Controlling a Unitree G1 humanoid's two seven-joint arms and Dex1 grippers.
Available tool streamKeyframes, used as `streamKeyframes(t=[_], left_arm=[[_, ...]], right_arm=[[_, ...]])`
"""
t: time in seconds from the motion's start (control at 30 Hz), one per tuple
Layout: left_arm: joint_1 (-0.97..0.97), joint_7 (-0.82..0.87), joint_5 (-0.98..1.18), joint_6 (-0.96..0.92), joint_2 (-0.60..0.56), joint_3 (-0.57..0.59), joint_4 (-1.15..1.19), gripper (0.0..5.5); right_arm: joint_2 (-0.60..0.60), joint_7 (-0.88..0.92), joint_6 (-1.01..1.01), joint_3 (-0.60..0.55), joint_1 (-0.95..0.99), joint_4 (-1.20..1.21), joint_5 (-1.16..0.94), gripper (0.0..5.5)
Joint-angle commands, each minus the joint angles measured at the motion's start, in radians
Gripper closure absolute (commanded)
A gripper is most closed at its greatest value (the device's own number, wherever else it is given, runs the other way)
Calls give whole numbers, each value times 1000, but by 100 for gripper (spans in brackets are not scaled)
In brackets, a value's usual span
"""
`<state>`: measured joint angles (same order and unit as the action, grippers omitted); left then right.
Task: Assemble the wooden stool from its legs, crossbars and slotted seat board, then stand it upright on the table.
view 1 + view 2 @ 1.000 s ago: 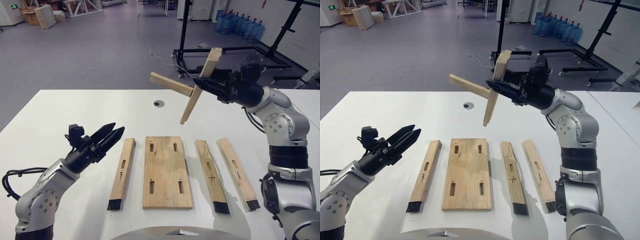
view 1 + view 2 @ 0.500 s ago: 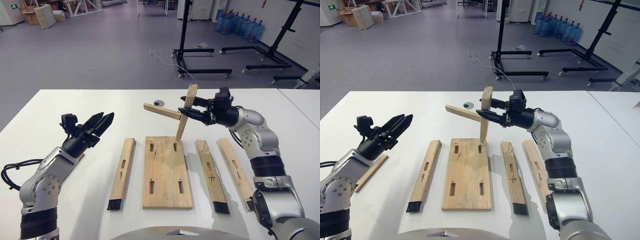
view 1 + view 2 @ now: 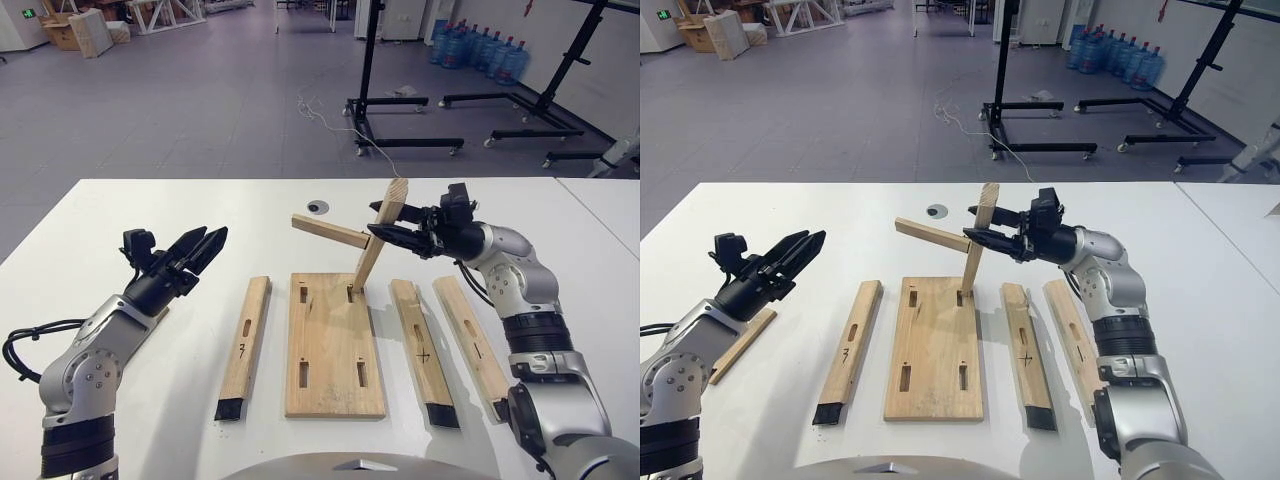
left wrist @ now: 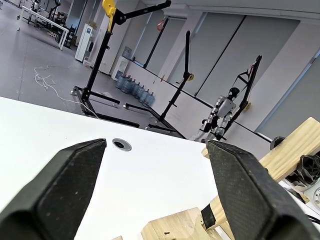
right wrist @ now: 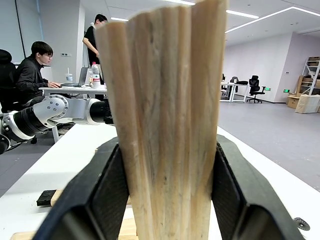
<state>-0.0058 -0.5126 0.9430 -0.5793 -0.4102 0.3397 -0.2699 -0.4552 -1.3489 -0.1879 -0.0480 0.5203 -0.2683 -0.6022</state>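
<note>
My right gripper (image 3: pixel 384 220) is shut on a wooden leg (image 3: pixel 376 245) near its top. The leg leans, its lower end at the far right slot of the slotted seat board (image 3: pixel 335 350). A crossbar (image 3: pixel 330 231) sticks out of the leg toward my left. In the right wrist view the leg (image 5: pixel 165 115) stands between the dark fingers (image 5: pixel 95 200). My left gripper (image 3: pixel 212 241) hovers open over the table's left side, nothing in it. A loose crossbar (image 3: pixel 740 345) lies under the left arm.
One leg (image 3: pixel 245 345) lies left of the board, and two more legs (image 3: pixel 420 345) (image 3: pixel 472 340) lie to its right. A round hole (image 3: pixel 318 207) sits in the table behind the board. Frames on wheels stand on the floor beyond the table.
My right arm brought the leg with its crossbar down from the air to the board's far right slot, then tipped it slightly. The left arm drew back to the left.
</note>
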Motion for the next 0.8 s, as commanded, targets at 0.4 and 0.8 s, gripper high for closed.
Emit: streamKeyframes(t=[0.4,0.8], left_arm=[[34,-63,9,1,3,-3,-18,182],[36,-68,-10,1,1,-11,-15,182]], right_arm=[[5,-56,-4,52,18,-9,35,343],[-25,-194,-37,56,50,-230,48,343]])
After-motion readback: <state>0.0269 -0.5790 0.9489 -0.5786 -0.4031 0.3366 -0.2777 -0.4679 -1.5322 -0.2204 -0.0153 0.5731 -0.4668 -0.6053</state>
